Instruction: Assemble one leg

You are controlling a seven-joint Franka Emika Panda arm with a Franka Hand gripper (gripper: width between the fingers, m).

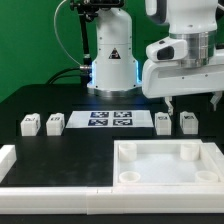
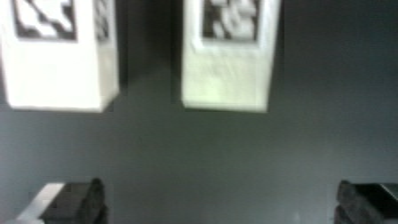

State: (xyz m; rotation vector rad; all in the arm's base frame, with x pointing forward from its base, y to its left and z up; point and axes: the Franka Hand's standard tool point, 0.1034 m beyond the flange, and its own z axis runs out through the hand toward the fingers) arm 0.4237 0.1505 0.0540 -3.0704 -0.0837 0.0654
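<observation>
Step in hand: approach for a first pick, nothing grasped yet. The white two-finger gripper [image 1: 193,101] hangs above the black table [image 1: 40,95], spread wide and empty. The wrist view agrees: the dark fingertips [image 2: 71,200] stand far apart with only bare table between them.

Four small white stubby plastic legs with black-and-white tags lie in a row. In the exterior view, the outer leg [image 1: 30,124] and inner leg [image 1: 55,123] sit at 9 o'clock from the thin flat white marker board [image 1: 110,121]. The third leg [image 1: 163,123] and fourth leg [image 1: 188,122] sit at 3 o'clock from it, and the gripper is above this pair. The large white square tray-like piece with round corner sockets [image 1: 168,165] lies at 6 o'clock from that pair, near but apart.

The wrist view shows one leg [image 2: 63,60] and its neighbour [image 2: 231,60] side by side, not touching (tags blurred). Both lie ahead of the fingertips, neither between them.

Judgement: I cannot tell which leg is the target. The next move calls for centring one leg between the fingers, descending and closing on its sides. One finger must enter the gap between the two without nudging the neighbour.
</observation>
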